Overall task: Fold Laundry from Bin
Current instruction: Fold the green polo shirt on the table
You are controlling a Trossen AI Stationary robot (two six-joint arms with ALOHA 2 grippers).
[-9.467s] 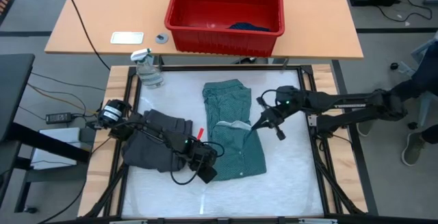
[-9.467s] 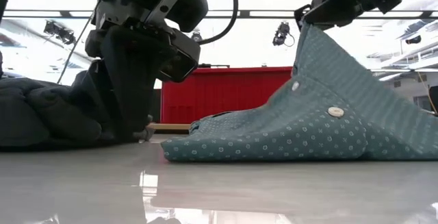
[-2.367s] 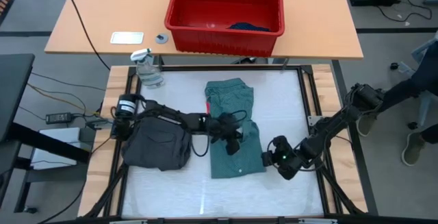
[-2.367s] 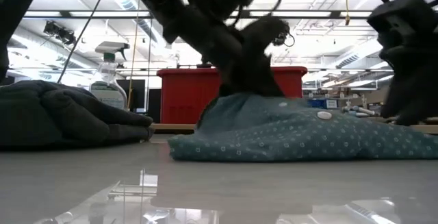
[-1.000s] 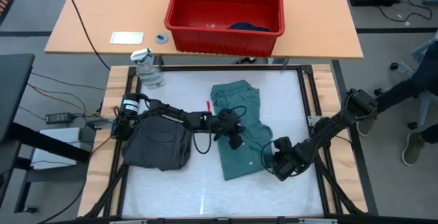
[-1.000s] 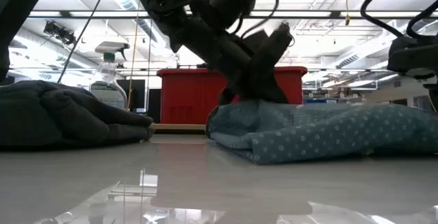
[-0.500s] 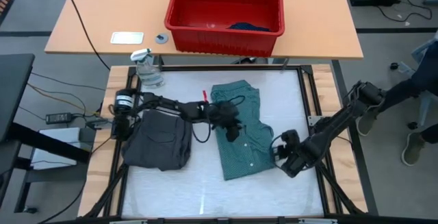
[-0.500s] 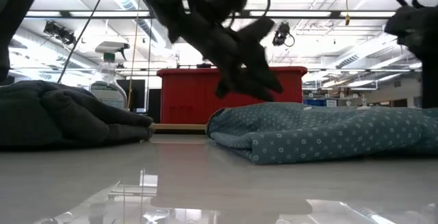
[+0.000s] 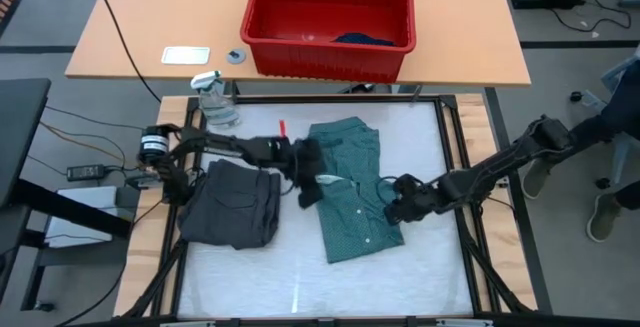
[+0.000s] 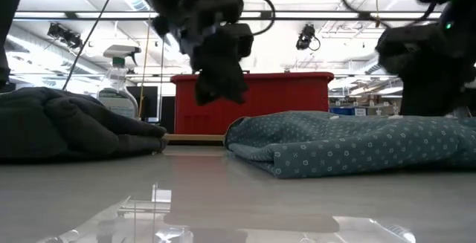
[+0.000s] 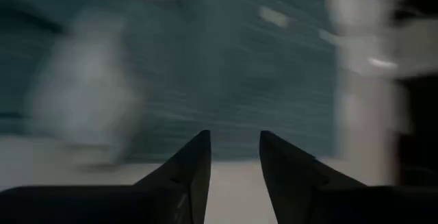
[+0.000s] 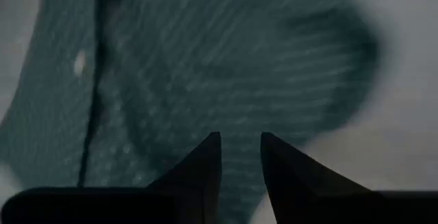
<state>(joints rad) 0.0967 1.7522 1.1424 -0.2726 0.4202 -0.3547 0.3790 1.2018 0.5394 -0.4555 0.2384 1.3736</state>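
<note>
teal dotted shirt (image 9: 352, 189) between left tool (image 9: 308, 189) and right tool (image 9: 398, 207), both slightly spread, empty

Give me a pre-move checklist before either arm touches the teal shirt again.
1. Left gripper off the teal shirt: ok, raised at its left edge, fingers parted around nothing.
2. Right gripper empty: ok, fingers parted above the shirt's right edge, no cloth between them.
3. Shirt lying flat and folded: ok in the low view, though it sits skewed on the mat.
4. Dark grey garment separate from the shirt: ok, folded to the left.
5. Bin emptied: not ok, a dark blue piece remains inside.
</note>
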